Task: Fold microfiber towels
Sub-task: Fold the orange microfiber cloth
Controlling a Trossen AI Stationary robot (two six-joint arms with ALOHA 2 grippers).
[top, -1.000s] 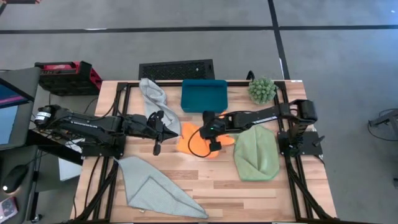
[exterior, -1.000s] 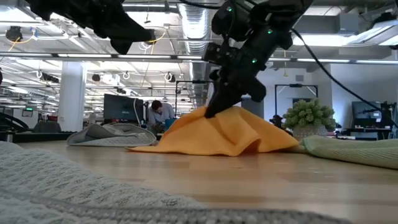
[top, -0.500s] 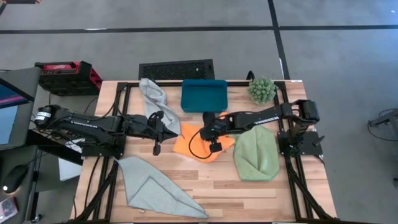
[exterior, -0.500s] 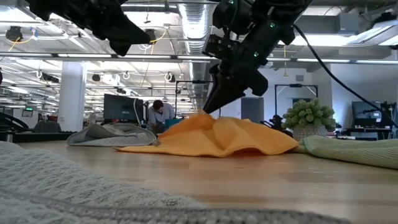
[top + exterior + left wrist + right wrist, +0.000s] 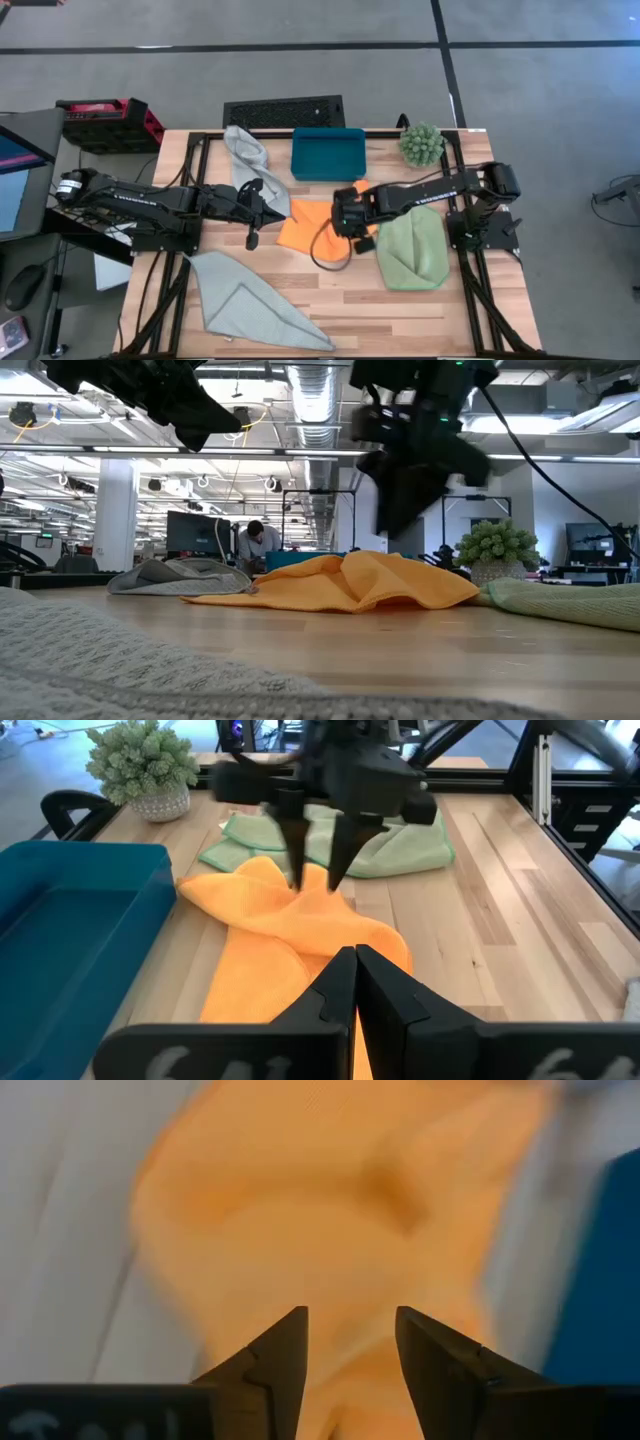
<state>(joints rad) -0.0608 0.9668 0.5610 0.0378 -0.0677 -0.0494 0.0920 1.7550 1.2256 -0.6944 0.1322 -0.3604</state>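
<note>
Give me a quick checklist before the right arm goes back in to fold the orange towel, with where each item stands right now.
1. Right gripper open and empty: ok, its fingers stand apart above the orange towel, nothing between them.
2. Orange towel flat enough to fold: not ok, it lies bunched with a raised ridge in the low view.
3. Left gripper out of the way: ok, shut, holding nothing, hovering beside the towel's left edge.
4. Green towel clear of the orange one: cannot tell, their edges meet under the right arm.
5. Teal tray empty: ok.
</note>
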